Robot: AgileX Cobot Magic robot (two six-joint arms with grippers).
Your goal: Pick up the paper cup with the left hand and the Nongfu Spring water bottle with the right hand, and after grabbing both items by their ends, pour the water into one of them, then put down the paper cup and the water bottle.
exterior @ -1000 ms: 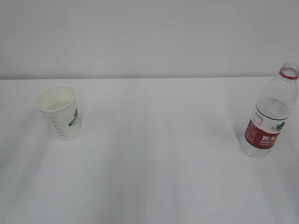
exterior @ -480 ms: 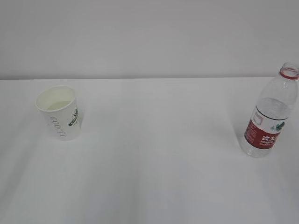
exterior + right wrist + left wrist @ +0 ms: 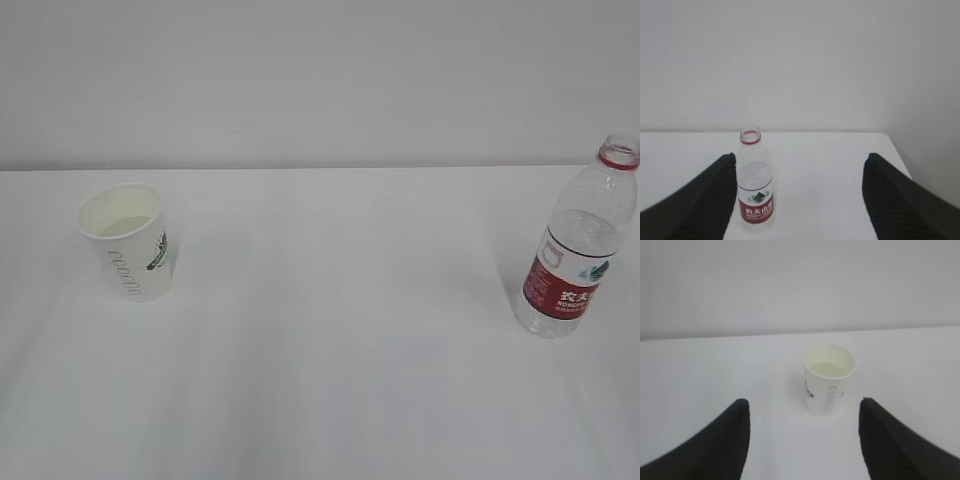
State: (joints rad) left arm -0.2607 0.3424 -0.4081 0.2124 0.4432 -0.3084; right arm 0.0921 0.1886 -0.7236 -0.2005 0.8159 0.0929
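Only wrist views show tools: left tool [image 3: 802, 440], right tool [image 3: 799, 195] spread, empty; cup [image 3: 127, 241] perhaps holding water.

One paper cup [image 3: 128, 241] – one water bottle [image 3: 578, 245] – two tools: left [image 3: 802, 412], right [image 3: 799, 170].

cup | I see the paper cup [image 3: 128, 240] a touch toward 3 o'clock, sitting as straight as before

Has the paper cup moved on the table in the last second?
No. In the exterior view the paper cup stands at the same spot below the table's back edge, still upright and well left of the bottle.
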